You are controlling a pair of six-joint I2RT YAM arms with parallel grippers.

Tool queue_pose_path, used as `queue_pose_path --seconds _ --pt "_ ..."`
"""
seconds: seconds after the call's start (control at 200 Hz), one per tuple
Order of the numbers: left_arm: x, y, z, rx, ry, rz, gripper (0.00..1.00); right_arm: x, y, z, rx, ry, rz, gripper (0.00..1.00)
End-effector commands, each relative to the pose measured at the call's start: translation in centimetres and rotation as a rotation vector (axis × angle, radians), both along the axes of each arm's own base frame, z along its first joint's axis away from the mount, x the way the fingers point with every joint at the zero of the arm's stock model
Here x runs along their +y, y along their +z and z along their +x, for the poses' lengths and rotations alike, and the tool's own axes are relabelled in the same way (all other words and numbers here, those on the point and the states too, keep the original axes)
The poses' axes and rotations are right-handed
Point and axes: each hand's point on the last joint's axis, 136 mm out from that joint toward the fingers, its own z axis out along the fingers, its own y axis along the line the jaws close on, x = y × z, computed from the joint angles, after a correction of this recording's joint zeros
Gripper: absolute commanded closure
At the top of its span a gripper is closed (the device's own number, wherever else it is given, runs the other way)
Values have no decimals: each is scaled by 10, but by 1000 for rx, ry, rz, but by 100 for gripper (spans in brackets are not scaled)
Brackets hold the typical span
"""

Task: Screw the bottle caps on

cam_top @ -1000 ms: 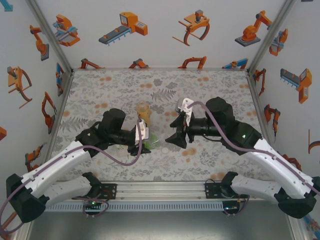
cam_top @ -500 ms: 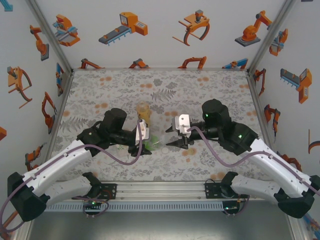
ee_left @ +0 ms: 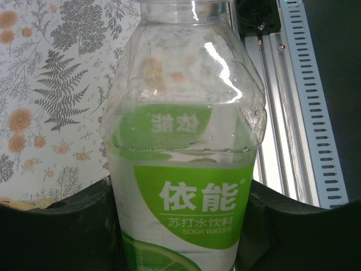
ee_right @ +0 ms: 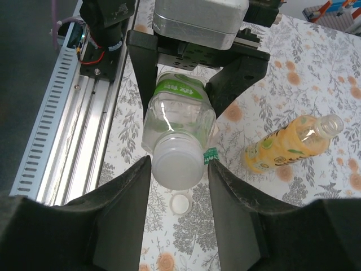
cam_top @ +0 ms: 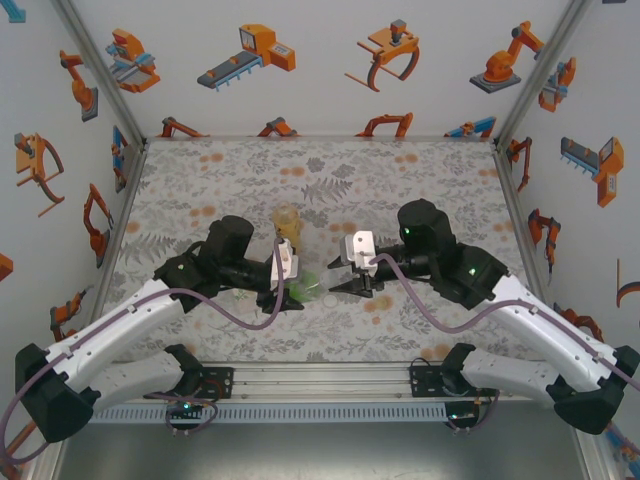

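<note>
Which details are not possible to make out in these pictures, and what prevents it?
- Left wrist view: the soda bottle is cut off at the neck by the top edge.
- Top view: the bottle's mouth, between the left gripper and the right gripper, is too small to judge.
- Right wrist view: the fingers flank the white cap; contact is unclear.

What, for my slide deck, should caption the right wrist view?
Right gripper brackets the white cap on the soda bottle the left gripper holds.

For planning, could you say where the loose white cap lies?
Right wrist view, bottom centre: loose white cap on the table, below the green-labelled bottle.
</note>
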Motion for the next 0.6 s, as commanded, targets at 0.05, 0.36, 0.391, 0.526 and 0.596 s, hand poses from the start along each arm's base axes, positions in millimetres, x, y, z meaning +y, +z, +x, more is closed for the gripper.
queue_pose_path --seconds 0.05,0.36,0.391,0.526,0.596 --pt "-2 14 -1 -6 -25 -30 100 0 12 -2 -21 10 52 55" --pt "-2 14 -1 -10 -22 -30 100 0 14 -4 34 6 54 71" --pt "-2 14 -1 -10 -21 -30 100 1 15 -4 57 -4 55 75" --pt "0 15 1 -31 -3 -29 100 3 21 4 207 -85 86 85" --pt "1 15 3 -42 7 -31 100 4 22 15 308 -176 117 90"
